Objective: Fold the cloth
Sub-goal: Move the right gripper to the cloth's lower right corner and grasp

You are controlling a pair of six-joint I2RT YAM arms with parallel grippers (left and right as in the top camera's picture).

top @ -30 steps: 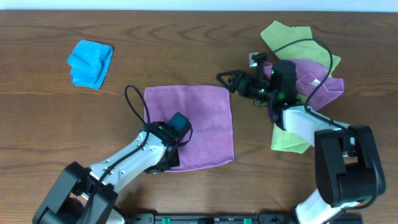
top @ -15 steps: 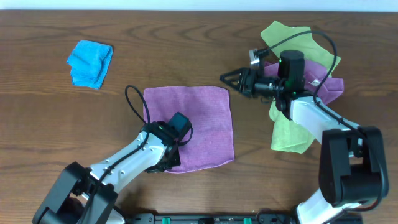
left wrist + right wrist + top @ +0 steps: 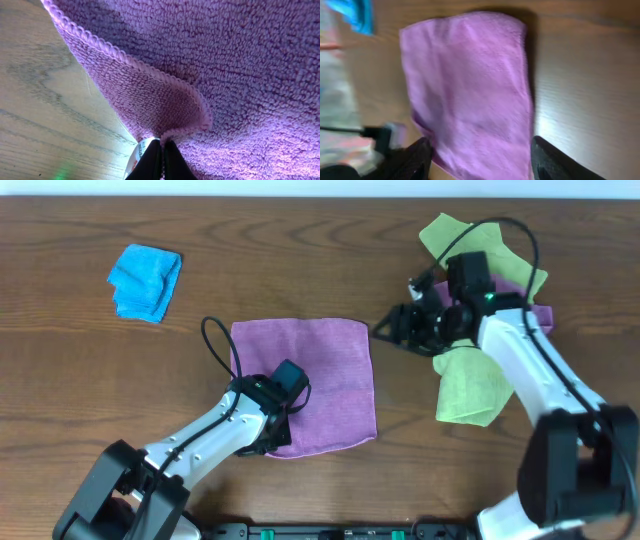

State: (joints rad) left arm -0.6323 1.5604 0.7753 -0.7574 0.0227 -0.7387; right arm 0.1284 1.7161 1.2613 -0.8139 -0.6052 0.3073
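— Cloth (image 3: 305, 385), lilac, one item: where is it?
— Spread flat on the table (image 3: 80, 380), front of centre, square, no fold in it yet. Near-left corner raised into a small hump, as the left wrist view shows.
— Left claw (image 3: 159, 155)?
— Clenched on that corner. Hem pinched between the tips, with a scrap of white beside them, perhaps the tag.
— Right claw (image 3: 392, 335)?
— Released, nothing in it. It hangs just off the far-right corner, over bare wood, fingers apart and aimed at the cloth.
— Other stock?
— Blue folded cloth (image 3: 146, 280), far left, well apart. Heap at the right: green cloths (image 3: 470, 380) and a second lilac cloth (image 3: 530, 315). None of it belongs to this job.
— Step in hand?
— By my reckoning, the opening grasp: one corner taken, the second not yet.
— Next move calls for?
— Probably the right claw coming down on a right-hand corner and closing on one layer of hem only. Then both corners lifted together and carried to the opposite edge, kept level so the edges meet. Far corner or near one, I cannot tell
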